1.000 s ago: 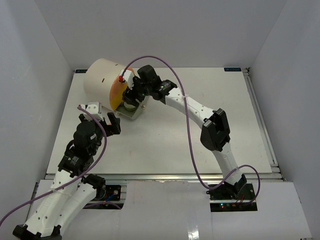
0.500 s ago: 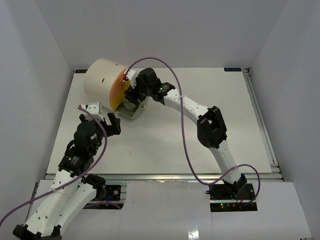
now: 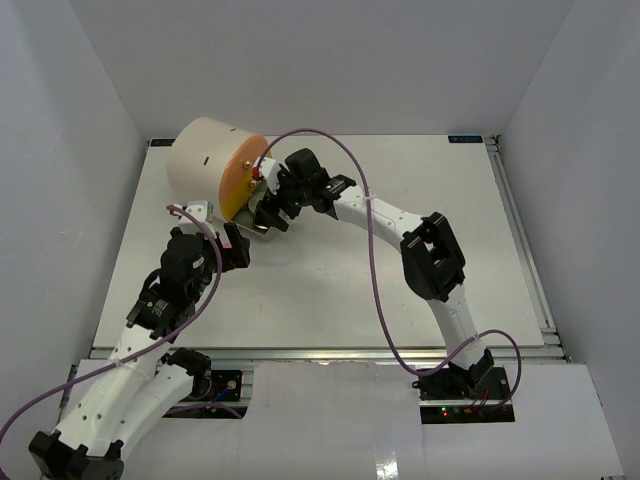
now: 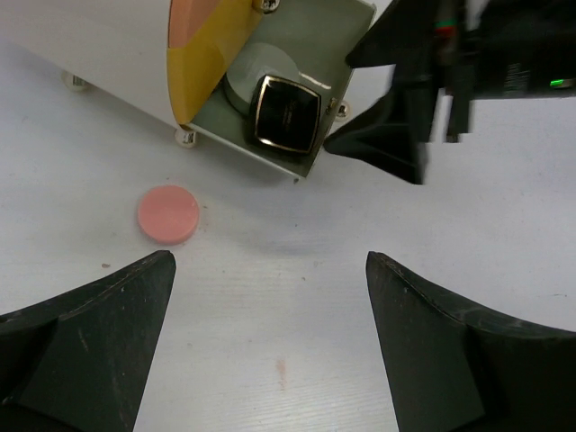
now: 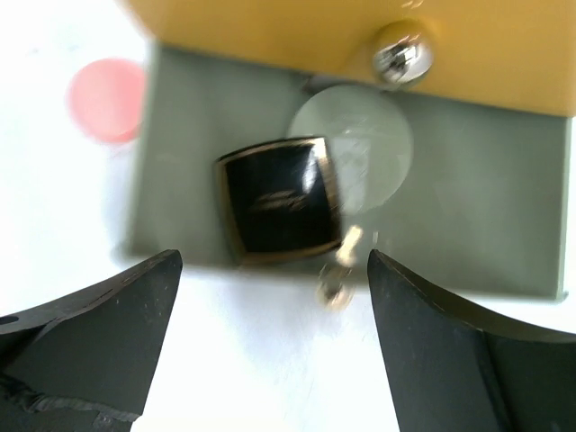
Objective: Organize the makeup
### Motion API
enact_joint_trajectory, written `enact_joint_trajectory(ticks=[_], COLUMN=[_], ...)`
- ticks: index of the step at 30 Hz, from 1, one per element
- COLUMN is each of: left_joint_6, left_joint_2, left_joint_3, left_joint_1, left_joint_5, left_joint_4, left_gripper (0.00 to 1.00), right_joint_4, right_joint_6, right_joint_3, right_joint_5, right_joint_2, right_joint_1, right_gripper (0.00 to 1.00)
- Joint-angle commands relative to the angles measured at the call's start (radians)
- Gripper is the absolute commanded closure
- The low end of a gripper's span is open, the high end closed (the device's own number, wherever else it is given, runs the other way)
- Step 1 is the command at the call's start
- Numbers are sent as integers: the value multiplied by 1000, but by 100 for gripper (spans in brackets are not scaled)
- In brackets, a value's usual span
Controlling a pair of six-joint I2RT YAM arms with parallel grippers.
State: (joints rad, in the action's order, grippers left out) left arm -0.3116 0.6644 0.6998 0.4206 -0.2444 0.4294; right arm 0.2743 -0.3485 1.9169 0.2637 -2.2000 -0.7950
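Observation:
A black-gold square compact [image 4: 288,112] lies in the open grey drawer [image 4: 355,36] of the cream cylinder [image 3: 205,160], leaning on a clear round jar [image 4: 250,81]. Both also show in the right wrist view, the compact [image 5: 281,209] and the jar [image 5: 360,139]. A pink pad [image 4: 168,214] lies on the table left of the drawer; it also shows in the right wrist view [image 5: 108,97]. My right gripper [image 5: 274,261] is open and empty just in front of the drawer. My left gripper [image 4: 268,261] is open and empty, near the pad. The tan bottles and black jars are out of view.
The cylinder's orange-yellow front [image 3: 240,180] faces the arms, and a metal knob [image 5: 403,54] sits above the open drawer. The right gripper's fingers [image 4: 387,144] stand at the drawer's right corner. White walls enclose the table [image 3: 420,270].
My right gripper has moved down and opened wider at the drawer, with the compact still in it. My left arm has moved only slightly.

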Motion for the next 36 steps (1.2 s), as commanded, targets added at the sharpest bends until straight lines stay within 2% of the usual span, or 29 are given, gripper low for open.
enact_joint_trajectory(ticks=[1,5,9,14,18,23,32,36], left_joint_6=[-64,-79,-111,-154,-165,-157,-160,-181], left_joint_2=[120,258,333,337,441,546,698,770], left_joint_3=[11,29,21,-12,-15,5,38,36], left_joint_1=[-6,-21,-93,-273,-327,-332,-333,-333], left_joint_5=[-3,-32,-13,126,220,229,163,133], left_joint_4=[21,53,47,-31,-72,-96,-162,-220], left_gripper=[2,2,2,2,2,2,2,9], right_joint_4=[39,50,15,-133,-171,-220,-219,-221], right_joint_6=[-118,-170,-187,-133,-106,-67,-73,-73], right_joint_3=[-107,-313,-566,-773,-812,-849,-857,-861], right_joint_5=[316,583,652,759,814,853,864,864], right_joint_2=[267,471,641,815,856,882,878,875], right_joint_1=[66,150,196,302,385,416,419,421], right_gripper=[10,10,10,10,10,10,10,10])
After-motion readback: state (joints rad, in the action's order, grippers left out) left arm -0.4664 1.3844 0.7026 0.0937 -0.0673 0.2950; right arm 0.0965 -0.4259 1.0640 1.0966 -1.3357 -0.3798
